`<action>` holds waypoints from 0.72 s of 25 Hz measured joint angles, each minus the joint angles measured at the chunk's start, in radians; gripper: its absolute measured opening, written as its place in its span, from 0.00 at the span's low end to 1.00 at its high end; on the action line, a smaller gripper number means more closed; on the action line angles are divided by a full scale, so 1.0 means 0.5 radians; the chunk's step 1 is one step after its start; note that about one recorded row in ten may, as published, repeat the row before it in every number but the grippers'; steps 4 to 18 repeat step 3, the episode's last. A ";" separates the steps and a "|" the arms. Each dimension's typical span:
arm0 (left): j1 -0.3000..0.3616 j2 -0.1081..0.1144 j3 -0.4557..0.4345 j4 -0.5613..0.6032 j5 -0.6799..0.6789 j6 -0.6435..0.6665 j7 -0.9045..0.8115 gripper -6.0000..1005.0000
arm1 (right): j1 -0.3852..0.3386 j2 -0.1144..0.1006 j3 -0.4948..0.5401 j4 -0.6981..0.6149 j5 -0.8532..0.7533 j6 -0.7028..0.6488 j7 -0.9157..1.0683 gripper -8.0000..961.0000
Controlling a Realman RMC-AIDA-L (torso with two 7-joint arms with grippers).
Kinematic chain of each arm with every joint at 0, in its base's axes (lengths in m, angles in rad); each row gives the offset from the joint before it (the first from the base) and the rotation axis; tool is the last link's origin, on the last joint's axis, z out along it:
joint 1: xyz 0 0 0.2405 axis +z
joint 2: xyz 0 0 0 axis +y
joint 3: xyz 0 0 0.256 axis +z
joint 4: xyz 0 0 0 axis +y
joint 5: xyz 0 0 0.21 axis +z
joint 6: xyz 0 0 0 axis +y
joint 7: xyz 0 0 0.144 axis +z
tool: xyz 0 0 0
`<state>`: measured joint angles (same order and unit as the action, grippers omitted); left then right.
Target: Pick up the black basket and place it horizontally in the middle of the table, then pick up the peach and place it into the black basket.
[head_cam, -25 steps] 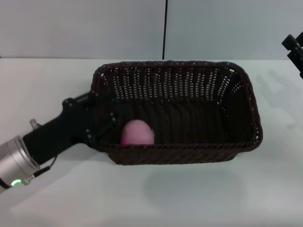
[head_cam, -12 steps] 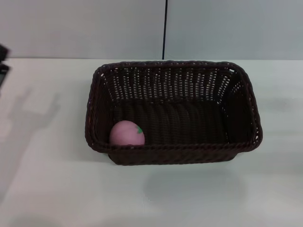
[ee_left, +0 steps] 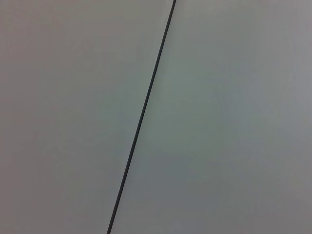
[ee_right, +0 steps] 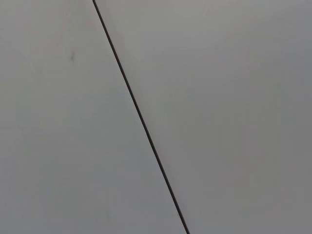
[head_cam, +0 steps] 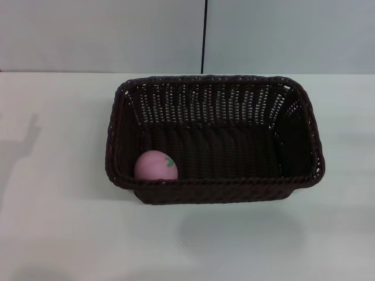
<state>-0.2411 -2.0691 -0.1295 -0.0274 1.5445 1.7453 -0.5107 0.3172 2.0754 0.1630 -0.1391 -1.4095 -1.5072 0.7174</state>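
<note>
The black basket (head_cam: 214,93) lies lengthwise across the middle of the white table (head_cam: 58,222) in the head view. The pink peach (head_cam: 156,166) with its green leaf mark rests inside the basket at its near left corner, against the front wall. Neither gripper shows in any view. Both wrist views show only a plain grey wall with a thin dark seam.
A grey wall with a vertical dark seam (head_cam: 204,35) stands behind the table's far edge. A faint shadow lies on the table at the far left (head_cam: 17,140).
My left arm has drawn back from the basket's left end and left the head view. The peach has settled slightly to the left. The right gripper has left the upper right.
</note>
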 joint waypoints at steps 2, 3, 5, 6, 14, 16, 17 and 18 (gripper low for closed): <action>-0.004 -0.001 -0.004 -0.011 0.000 -0.026 0.000 0.83 | 0.011 0.000 0.001 0.001 0.000 0.001 -0.001 0.50; -0.008 -0.002 -0.007 -0.017 0.000 -0.038 0.000 0.83 | 0.011 0.000 0.001 0.001 0.000 0.001 -0.001 0.50; -0.008 -0.002 -0.007 -0.017 0.000 -0.038 0.000 0.83 | 0.011 0.000 0.001 0.001 0.000 0.001 -0.001 0.50; -0.008 -0.002 -0.007 -0.017 0.000 -0.038 0.000 0.83 | 0.011 0.000 0.001 0.001 0.000 0.001 -0.001 0.50; -0.008 -0.002 -0.007 -0.017 0.000 -0.038 0.000 0.83 | 0.011 0.000 0.001 0.001 0.000 0.001 -0.001 0.50; -0.008 -0.002 -0.007 -0.017 0.000 -0.038 0.000 0.83 | 0.011 0.000 0.001 0.001 0.000 0.001 -0.001 0.50; -0.008 -0.002 -0.007 -0.017 0.000 -0.038 0.000 0.83 | 0.011 0.000 0.001 0.001 0.000 0.001 -0.001 0.50; -0.008 -0.002 -0.007 -0.017 0.000 -0.038 0.000 0.83 | 0.011 0.000 0.001 0.001 0.000 0.001 -0.001 0.50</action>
